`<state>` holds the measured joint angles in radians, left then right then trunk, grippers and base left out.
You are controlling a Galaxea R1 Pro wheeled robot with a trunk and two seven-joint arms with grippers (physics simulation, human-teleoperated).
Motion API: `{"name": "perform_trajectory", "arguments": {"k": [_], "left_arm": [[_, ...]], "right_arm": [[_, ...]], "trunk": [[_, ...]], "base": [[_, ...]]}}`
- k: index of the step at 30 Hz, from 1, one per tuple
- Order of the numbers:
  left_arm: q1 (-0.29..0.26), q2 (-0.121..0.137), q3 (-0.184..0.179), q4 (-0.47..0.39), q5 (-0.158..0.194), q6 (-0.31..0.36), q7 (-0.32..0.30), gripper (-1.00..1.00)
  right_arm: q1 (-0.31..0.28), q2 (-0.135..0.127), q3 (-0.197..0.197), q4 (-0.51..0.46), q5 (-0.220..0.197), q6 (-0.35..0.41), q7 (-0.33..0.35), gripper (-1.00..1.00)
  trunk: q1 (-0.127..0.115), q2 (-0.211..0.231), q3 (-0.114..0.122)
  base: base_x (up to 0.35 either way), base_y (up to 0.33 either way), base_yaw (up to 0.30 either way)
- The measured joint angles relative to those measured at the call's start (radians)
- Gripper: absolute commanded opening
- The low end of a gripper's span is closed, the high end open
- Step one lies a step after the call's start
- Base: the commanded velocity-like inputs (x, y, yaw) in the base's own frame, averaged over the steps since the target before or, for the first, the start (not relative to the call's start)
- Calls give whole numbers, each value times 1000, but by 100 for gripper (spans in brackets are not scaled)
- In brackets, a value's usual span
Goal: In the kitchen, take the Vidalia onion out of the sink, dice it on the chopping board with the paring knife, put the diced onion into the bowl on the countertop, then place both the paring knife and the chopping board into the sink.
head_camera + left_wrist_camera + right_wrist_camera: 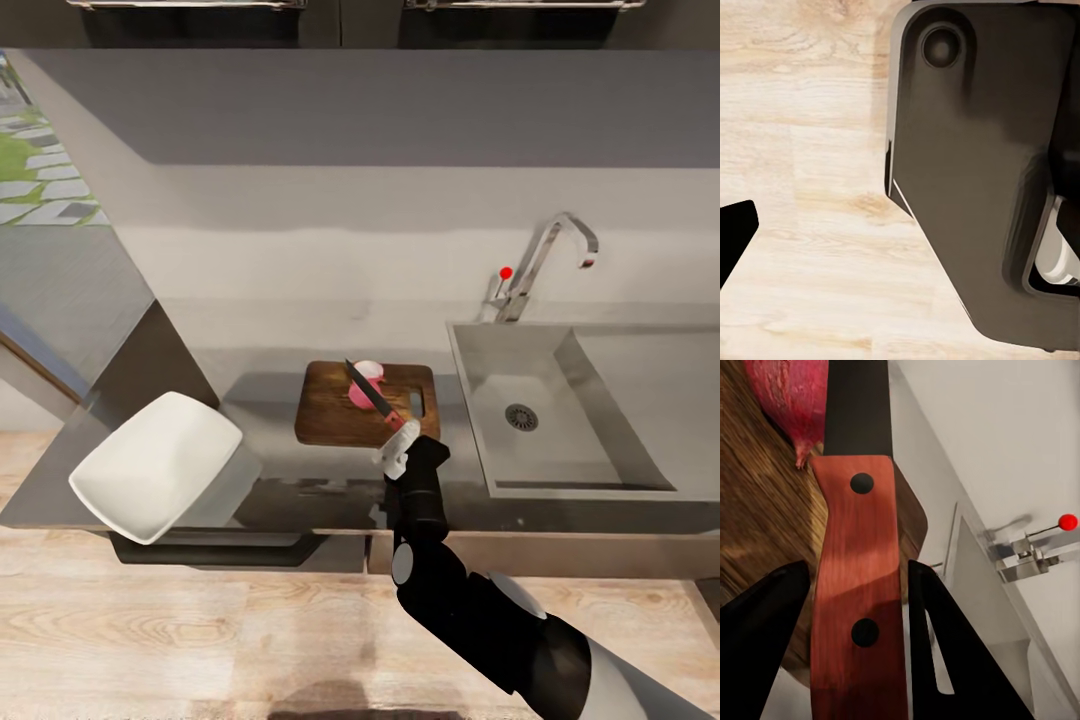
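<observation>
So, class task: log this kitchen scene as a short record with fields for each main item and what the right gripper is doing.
onion: pink, cut face showing, on the board
board: brown wood, on the counter between bowl and sink
knife: blade across the onion, handle in the right gripper
right gripper: shut on the knife handle, at the board's near edge
bowl: white, empty, tilted at the counter's near edge
sink: empty basin, right of the board

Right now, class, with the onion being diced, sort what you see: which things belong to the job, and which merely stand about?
Job:
- dark brown wooden chopping board
- pink cut onion
- dark-bladed paring knife, clamped in right gripper
- white squarish bowl

Standing about:
- grey steel sink
- pale wooden floor
- grey back wall
</observation>
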<state>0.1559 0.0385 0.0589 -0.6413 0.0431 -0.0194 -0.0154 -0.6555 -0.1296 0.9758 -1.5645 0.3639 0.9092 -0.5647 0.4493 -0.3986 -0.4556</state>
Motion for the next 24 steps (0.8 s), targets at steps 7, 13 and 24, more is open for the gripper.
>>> {"name": "perform_trajectory", "arguments": {"k": [7, 13, 24], "left_arm": [[0, 0, 0, -1, 0, 0, 0, 100], [0, 0, 0, -2, 0, -1, 0, 100], [0, 0, 0, -3, 0, -1, 0, 100]], "right_arm": [[0, 1, 0, -6, 0, 0, 0, -100], [1, 2, 0, 12, -53, -15, 0, -100], [1, 0, 0, 12, -53, -16, 2, -100]], "trunk": [[0, 0, -5], [0, 0, -3], [0, 0, 7]], "base": [[0, 0, 0], [0, 0, 0], [0, 0, -33]]}}
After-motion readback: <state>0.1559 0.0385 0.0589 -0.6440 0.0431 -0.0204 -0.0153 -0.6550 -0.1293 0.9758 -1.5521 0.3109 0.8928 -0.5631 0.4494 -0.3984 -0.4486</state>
